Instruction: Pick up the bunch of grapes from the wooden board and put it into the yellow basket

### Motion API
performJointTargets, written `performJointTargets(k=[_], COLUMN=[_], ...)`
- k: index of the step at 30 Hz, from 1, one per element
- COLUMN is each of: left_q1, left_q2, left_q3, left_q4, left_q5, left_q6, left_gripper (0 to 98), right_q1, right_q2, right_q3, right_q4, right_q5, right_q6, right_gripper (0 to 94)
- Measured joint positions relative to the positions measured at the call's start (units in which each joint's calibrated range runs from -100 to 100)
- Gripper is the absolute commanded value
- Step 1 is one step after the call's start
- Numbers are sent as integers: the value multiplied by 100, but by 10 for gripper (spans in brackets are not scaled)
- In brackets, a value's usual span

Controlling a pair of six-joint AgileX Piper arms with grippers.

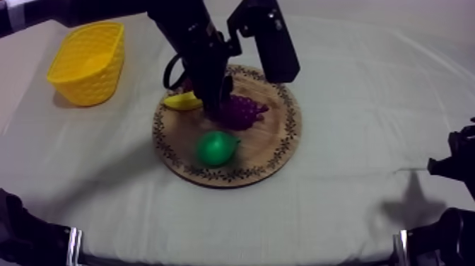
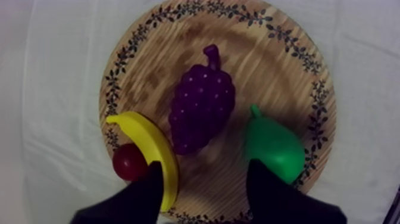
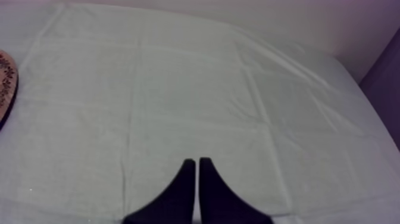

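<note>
Left pincer [image 2: 205, 193] spread wide, nothing between its fingers, over the bunch of grapes [image 2: 202, 110]. Grapes lie mid wooden board [image 2: 262, 65], between banana [image 2: 152, 143] and pear [image 2: 274, 146]. Yellow basket [image 1: 88, 62] stands well apart on the desk. Right pincer [image 3: 197, 190] pressed narrow above the cloth.

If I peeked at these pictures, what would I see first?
The purple bunch of grapes in the middle of the wooden board, with the left end effector open right above it. Then the bright green pear beside it, and the yellow basket standing apart from the board, at the top view's upper left.
</note>
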Motion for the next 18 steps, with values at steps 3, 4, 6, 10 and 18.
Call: performJointTargets(k=[3,4,6,10,18], left_q1=[24,38,72,131,118], left_q2=[-54,-71,-97,-104,281], left_q3=[-13,-28,-78,-133,-323], left_q4=[13,18,23,39,31], left_q5=[102,146,214,315,342], left_q6=[-15,-20,-23,-15,-24], left_gripper=[689,702,729,797,876], right_q1=[0,0,0,0,0], right_q2=[0,0,0,0,0], right_q3=[0,0,0,0,0], right_q4=[0,0,0,0,0], right_q5=[0,0,0,0,0], right_q6=[0,0,0,0,0], right_gripper=[3,3,3,3,3])
